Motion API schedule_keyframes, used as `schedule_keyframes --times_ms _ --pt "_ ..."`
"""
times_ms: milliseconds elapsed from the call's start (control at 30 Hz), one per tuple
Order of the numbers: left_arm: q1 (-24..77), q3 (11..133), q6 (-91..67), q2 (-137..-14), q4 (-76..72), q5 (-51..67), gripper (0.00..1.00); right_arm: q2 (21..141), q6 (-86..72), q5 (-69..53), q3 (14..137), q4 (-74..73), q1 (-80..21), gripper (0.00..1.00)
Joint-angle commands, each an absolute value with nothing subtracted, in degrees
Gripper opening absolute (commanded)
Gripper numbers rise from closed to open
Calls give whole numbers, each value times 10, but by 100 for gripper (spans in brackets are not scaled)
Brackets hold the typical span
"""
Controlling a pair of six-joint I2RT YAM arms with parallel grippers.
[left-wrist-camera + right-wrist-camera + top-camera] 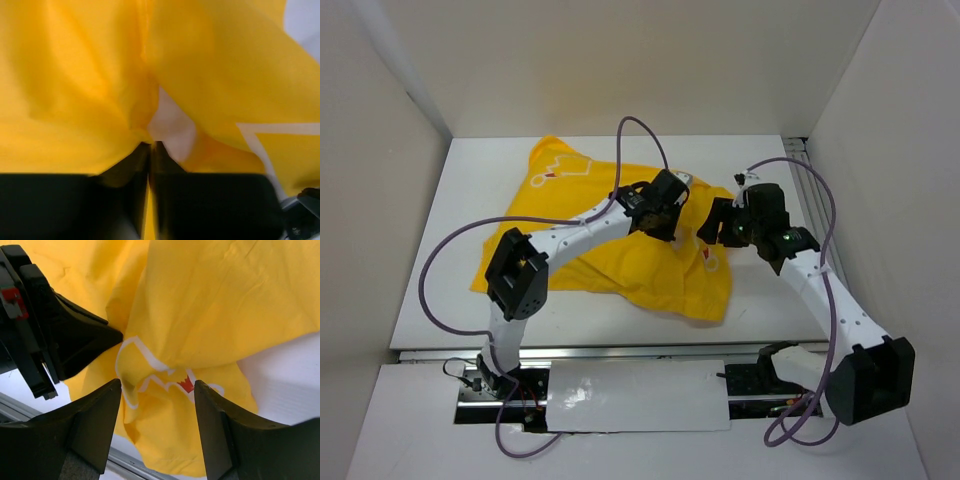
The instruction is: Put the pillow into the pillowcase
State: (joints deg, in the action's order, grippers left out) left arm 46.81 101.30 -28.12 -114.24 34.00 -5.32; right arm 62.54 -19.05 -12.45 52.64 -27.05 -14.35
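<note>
The pillowcase (620, 270) is lying rumpled and spread across the middle of the white tabletop (470, 190), its white outline print showing near the far corner and again by the right edge. Both arms are reaching over it from the near side. The left end effector (665, 228) is holding up the cloth near its middle. In the left wrist view, its fingers (125, 165) are standing nearly together and pinching a gathered fold of the yellow pillowcase (75, 75), with a sliver of fabric showing between them. The right end effector (707, 230) is hovering just beside it, over the right part of the case. In the right wrist view, its fingers (95, 425) are standing wide apart and gripping nothing, with the printed fabric (225, 300) lying beyond them.
</note>
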Motion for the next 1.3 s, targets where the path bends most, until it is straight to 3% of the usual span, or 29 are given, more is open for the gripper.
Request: schedule_keyframes --times_ms 0,33,133,167,233,467,600,800,900,933,967,1033,1067,1167,1267 --pt "472 1046 -293 -1150 372 -91 13 651 -192 -137 553 -211 -141 67" --pt "472 1051 -293 -1143 372 -91 3 656 -192 -146 548 -197 -141 63" --pt "472 1046 -298 -1103 372 -108 0 680 -206 -177 520 -137 -135 41" --pt "472 1046 -298 -1091 372 -114 0 685 -212 -183 508 -121 -135 12" --pt "477 1040 -298 -1066 361 -121 0 693 -218 -204 496 -75 -135 0" --pt "501 985 -280 -972 312 -121 0 716 -229 -248 462 1 -135 0" --pt "514 985 -258 -962 299 -92 0 750 -259 -328 435 104 -148 0" --pt "541 963 -258 -967 299 -43 0 841 -320 -324 448 228 -165 0" --pt "541 933 -265 -973 299 -32 18 832 -326 -310 454 199 -165 0" --pt "541 926 -273 -973 307 -25 23 818 -320 -294 454 175 -165 1" --pt "541 909 -273 -973 307 -25 37 783 -314 -257 454 111 -165 10" --pt "547 892 -280 -954 307 -19 52 740 -285 -220 443 47 -158 36" --pt "547 883 -280 -946 307 -26 64 696 -280 -175 443 -27 -158 55" --pt "547 853 -286 -910 312 -54 77 612 -254 -100 443 -146 -151 74" --pt "536 842 -292 -879 329 -89 99 553 -247 -51 461 -223 -146 79"
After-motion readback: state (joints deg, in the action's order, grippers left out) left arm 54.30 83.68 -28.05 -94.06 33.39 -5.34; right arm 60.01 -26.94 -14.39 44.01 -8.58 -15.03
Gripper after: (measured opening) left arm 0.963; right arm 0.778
